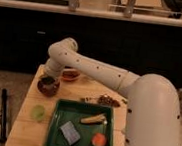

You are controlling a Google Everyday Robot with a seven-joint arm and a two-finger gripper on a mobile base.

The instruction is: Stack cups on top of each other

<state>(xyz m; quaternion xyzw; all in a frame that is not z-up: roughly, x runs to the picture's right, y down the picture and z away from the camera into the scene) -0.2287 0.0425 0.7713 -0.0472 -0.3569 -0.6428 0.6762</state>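
Camera view, single frame.

Cups: 2 total, not stacked, well apart. Both are on the table (26, 129), left of the green tray (80, 105).
- Lime-green cup (38, 112): stands alone at 9 o'clock of the tray, near its left wall. Upright, mouth up, axis vertical. Round from here, so no long axis in plan.
- Dark brown cup (48, 87): at 12 o'clock of the lime one, toward the table's far left part. Top partly hidden by the gripper. Looks upright, can't confirm which way the mouth faces.

Gripper (48, 78): right at the dark cup's top, pointing down. It is shut, but can't tell if it is empty or grasping the cup. The arm (100, 71) reaches in from 3 o'clock across the far side of the table.

Other counts:
- 1 reddish-brown bowl (70, 75), at 2 o'clock of the dark cup, near it.
- 1 tray holding 3 items: grey block (70, 132), yellowish long piece (93, 119) lying roughly 8-to-2 o'clock, and an orange round thing (99, 139).
- 1 brownish item (108, 100) at 12 o'clock of the tray, unclear what it is.
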